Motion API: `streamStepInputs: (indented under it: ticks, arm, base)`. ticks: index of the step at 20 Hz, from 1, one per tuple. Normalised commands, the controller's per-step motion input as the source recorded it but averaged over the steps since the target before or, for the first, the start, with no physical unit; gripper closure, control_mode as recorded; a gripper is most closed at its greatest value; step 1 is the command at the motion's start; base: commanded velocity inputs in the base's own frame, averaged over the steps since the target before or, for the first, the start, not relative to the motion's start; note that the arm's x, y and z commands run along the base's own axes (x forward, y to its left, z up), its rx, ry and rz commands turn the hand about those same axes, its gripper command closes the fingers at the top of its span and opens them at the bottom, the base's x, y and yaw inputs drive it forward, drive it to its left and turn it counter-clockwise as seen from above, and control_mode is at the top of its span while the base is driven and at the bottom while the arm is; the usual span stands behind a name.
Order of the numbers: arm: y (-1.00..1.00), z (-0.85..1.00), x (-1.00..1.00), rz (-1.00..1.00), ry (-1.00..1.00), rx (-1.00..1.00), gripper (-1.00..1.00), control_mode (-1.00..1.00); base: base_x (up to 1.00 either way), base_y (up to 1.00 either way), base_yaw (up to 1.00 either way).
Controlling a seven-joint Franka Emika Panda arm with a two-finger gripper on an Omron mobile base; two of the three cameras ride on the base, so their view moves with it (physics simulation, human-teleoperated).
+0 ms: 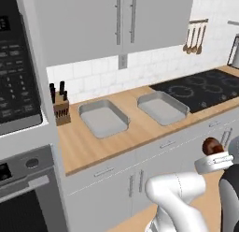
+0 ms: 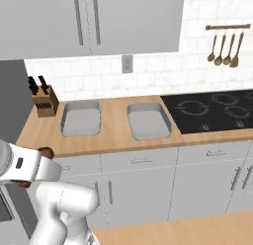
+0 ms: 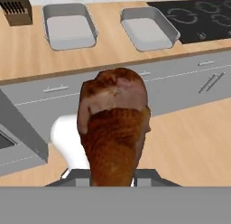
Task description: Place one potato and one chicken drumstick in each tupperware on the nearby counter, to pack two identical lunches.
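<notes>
On the wooden counter [image 3: 113,49] two empty tupperware [image 3: 68,28] wait beyond fingers clamped on a chicken drumstick [image 3: 115,128], ready for packing.

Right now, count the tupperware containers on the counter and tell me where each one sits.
2. One tupperware sits just right of the knife block; the other tupperware sits between it and the stovetop. Both look empty.
</notes>
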Motion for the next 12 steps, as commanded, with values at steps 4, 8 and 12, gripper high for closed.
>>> streamStepInputs:
  ticks: [4,8,12]
  arm:
    - [0.00,0.00,0.00,0.00,0.00,0.00,1.00,1.00]
    - [0.00,0.00,0.00,0.00,0.00,0.00,1.00,1.00]
    - [0.00,-0.09,0.25,0.07,0.02,0.01,1.00,-1.00]
  base:
    - [1.00,-0.28,0.20]
    - [1.00,0.00,0.30]
    - [0.75,0.00,0.28]
